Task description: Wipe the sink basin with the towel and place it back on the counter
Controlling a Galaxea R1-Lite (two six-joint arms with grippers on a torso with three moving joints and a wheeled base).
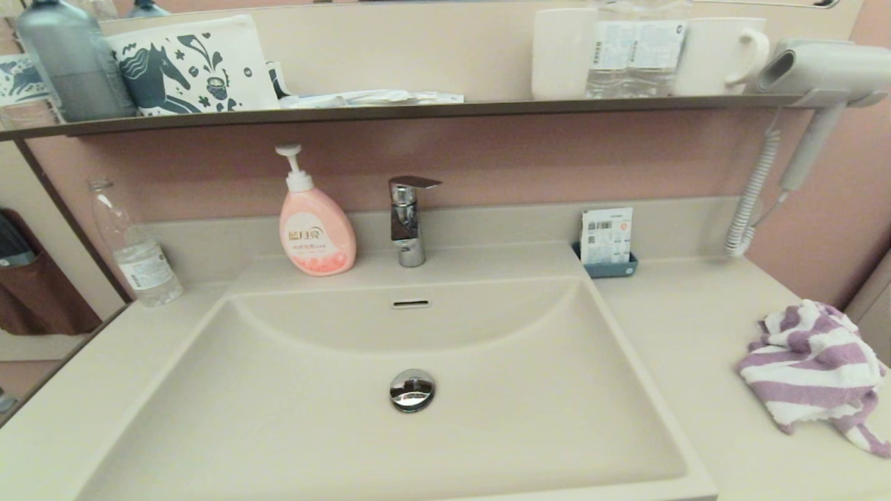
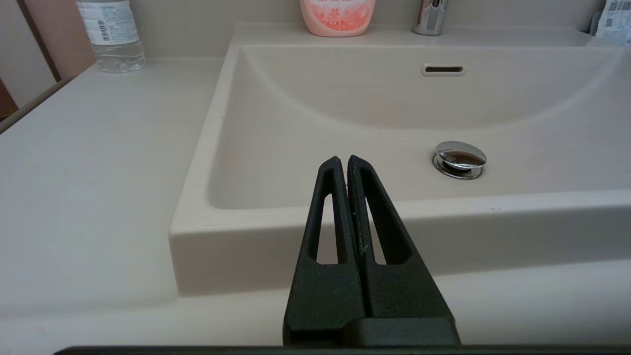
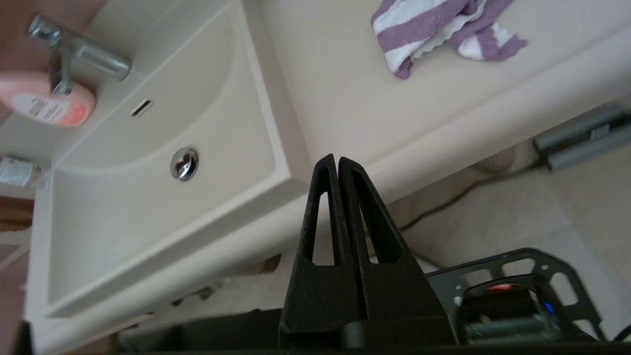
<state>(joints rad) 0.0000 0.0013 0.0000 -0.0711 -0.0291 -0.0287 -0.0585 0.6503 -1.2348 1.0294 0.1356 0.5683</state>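
The beige sink basin (image 1: 292, 424) fills the middle of the head view, with its chrome drain plug (image 1: 412, 390) and overflow slot (image 1: 411, 304). The purple and white striped towel (image 1: 814, 369) lies crumpled on the counter (image 1: 689, 334) at the right. Neither arm shows in the head view. My left gripper (image 2: 343, 160) is shut and empty, held in front of the basin's front rim (image 2: 345, 217). My right gripper (image 3: 333, 160) is shut and empty, off the counter's front edge, well short of the towel (image 3: 434, 29).
A pink soap pump bottle (image 1: 315, 229) and a chrome faucet (image 1: 408, 219) stand behind the basin. A clear water bottle (image 1: 136, 250) sits at the back left, a small blue holder with a card (image 1: 608, 243) at the back right. A hair dryer (image 1: 814, 76) hangs by the dark shelf (image 1: 418, 110).
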